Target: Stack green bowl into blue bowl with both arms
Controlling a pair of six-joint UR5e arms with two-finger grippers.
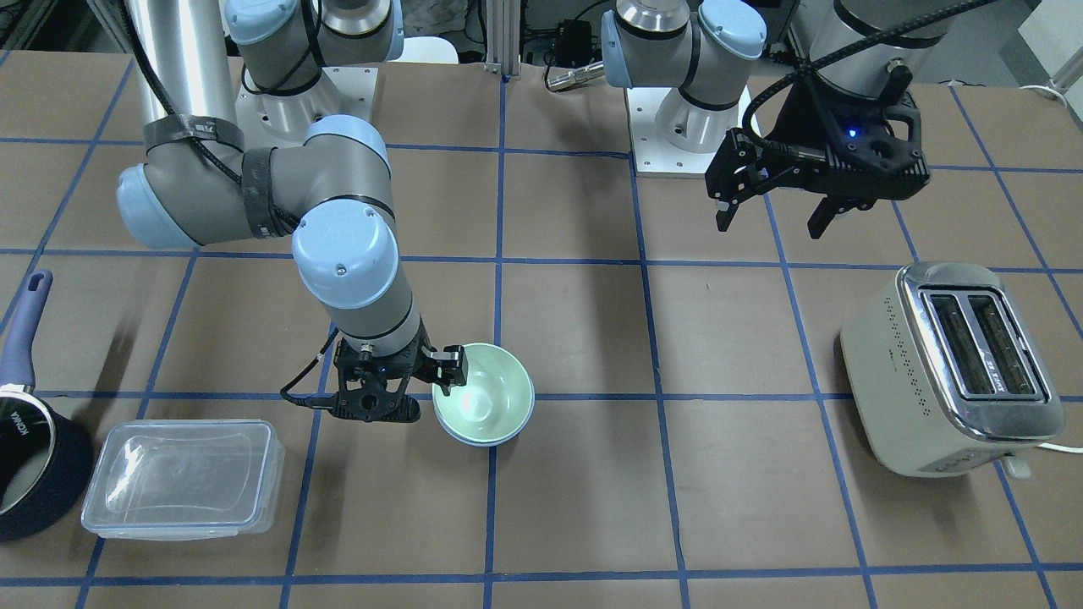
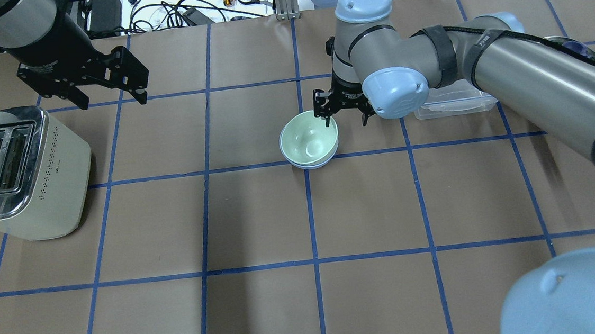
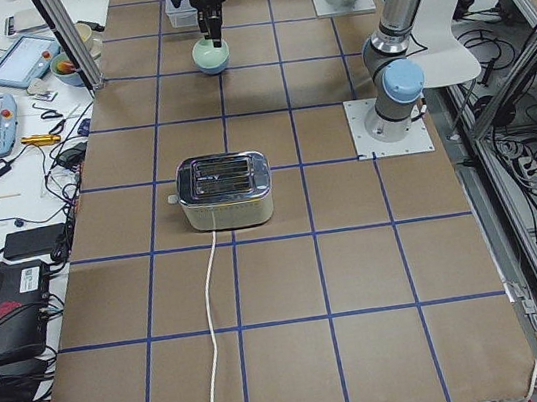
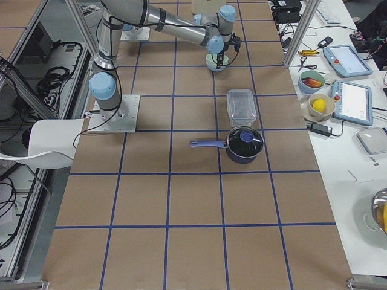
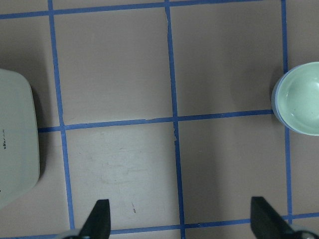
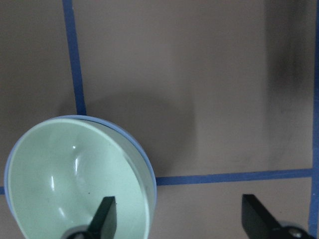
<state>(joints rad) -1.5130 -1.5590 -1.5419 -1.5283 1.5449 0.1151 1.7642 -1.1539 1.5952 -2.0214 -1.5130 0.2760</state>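
The green bowl (image 1: 484, 393) sits nested inside the blue bowl (image 2: 310, 165), so only a thin blue edge shows around and beneath it. The stacked pair stands upright near the middle of the table (image 1: 592, 507), on a crossing of blue tape lines over brown paper.

The right gripper (image 2: 345, 116) is low, at the edge of the bowls on the robot's right. Its jaws are spread and hold nothing. In the right wrist view one finger (image 6: 105, 215) hangs over the inside of the green bowl while the other is over bare table outside the rim. Whether the inner finger touches the bowl cannot be told.

The left gripper (image 1: 772, 225) hangs well above the table, far from the bowls, towards the robot's left and close to its base. Its jaws are also spread and empty. Its wrist camera looks straight down on open table, with the bowls at one edge of the view.

A cream toaster (image 1: 952, 368) stands on the robot's left side of the table, near the left gripper. On the robot's right side lie a clear lidded container (image 1: 182, 478) and, just beside it, a dark saucepan (image 1: 34, 474).
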